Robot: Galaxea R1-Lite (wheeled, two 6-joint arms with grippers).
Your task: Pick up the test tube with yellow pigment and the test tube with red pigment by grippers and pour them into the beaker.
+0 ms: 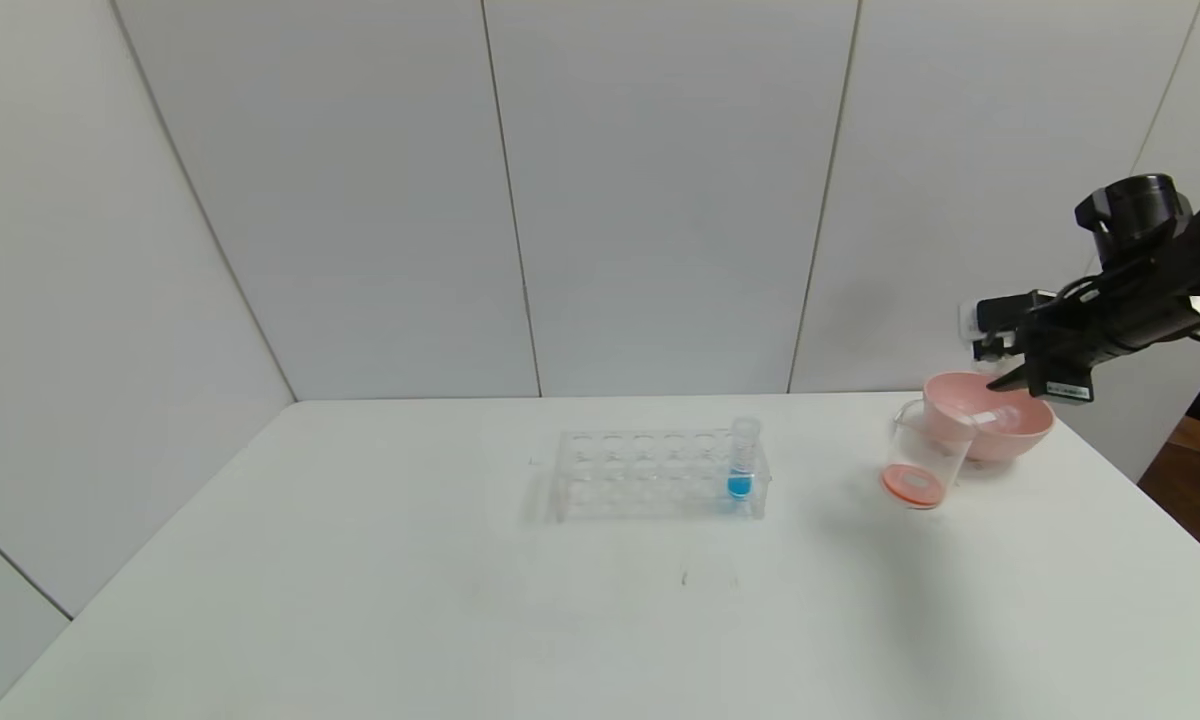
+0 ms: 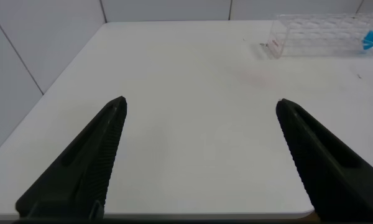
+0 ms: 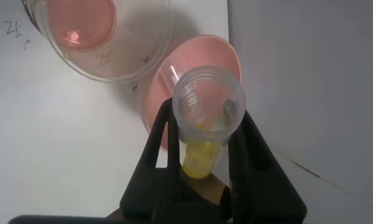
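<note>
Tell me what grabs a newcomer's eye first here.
The right gripper, raised over the pink bowl at the table's far right, is shut on the test tube with yellow pigment. Beside the bowl stands the beaker, orange-red at its bottom. A blue-tipped tube stands in the clear rack mid-table.

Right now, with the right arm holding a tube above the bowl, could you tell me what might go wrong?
1. The right gripper grips the yellow tube tipped mouth-outward over the pink bowl; leftover pigment could drip there rather than into the beaker.
2. The beaker stands close against the bowl, so lowering the tube could knock it.
3. The grip sits high on the tube, which might slip.
</note>
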